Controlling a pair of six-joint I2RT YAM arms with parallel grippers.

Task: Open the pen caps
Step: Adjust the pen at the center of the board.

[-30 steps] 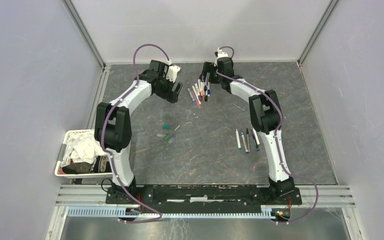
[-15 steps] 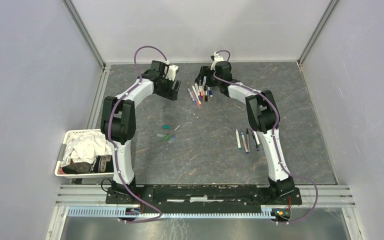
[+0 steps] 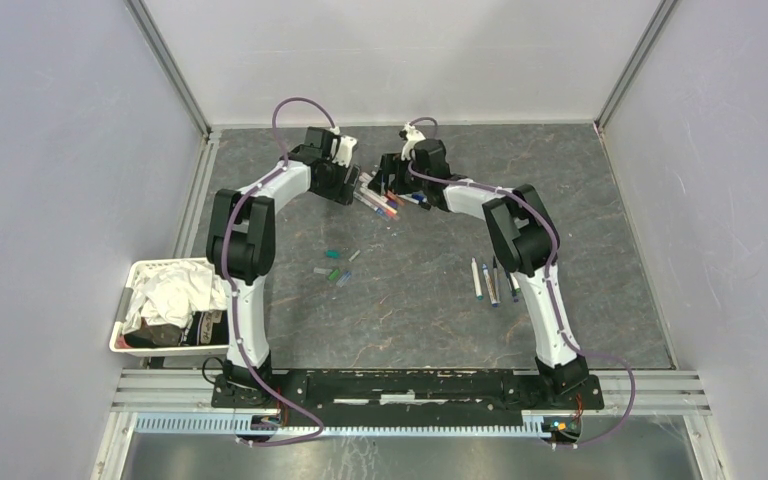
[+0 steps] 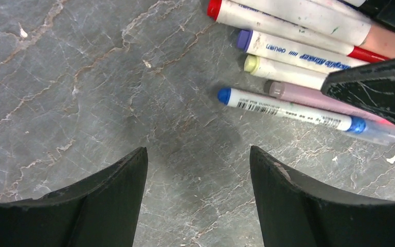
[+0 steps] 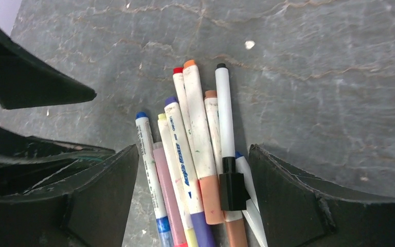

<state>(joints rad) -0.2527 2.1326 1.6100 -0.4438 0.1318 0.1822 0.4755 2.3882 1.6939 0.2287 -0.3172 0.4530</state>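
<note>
A bunch of pens (image 3: 385, 203) with white barrels and coloured caps lies at the far middle of the table. My right gripper (image 3: 390, 182) is open and low over it; in the right wrist view its jaws (image 5: 193, 154) straddle several pens (image 5: 195, 144), among them one with a black cap (image 5: 232, 190). My left gripper (image 3: 350, 183) is open and empty just left of the bunch, over bare table (image 4: 198, 170), with a blue-capped pen (image 4: 288, 109) beyond its right finger. Several loose pen caps (image 3: 333, 265) lie nearer the middle.
A second row of pens (image 3: 493, 280) lies beside the right arm. A white basket (image 3: 138, 270) with cloth stands at the left edge. The right gripper's finger (image 4: 375, 85) is close to my left gripper; walls enclose the back and sides.
My right gripper has moved left and come down over the pen bunch, which has shifted and turned leftward. My left gripper has come down.
</note>
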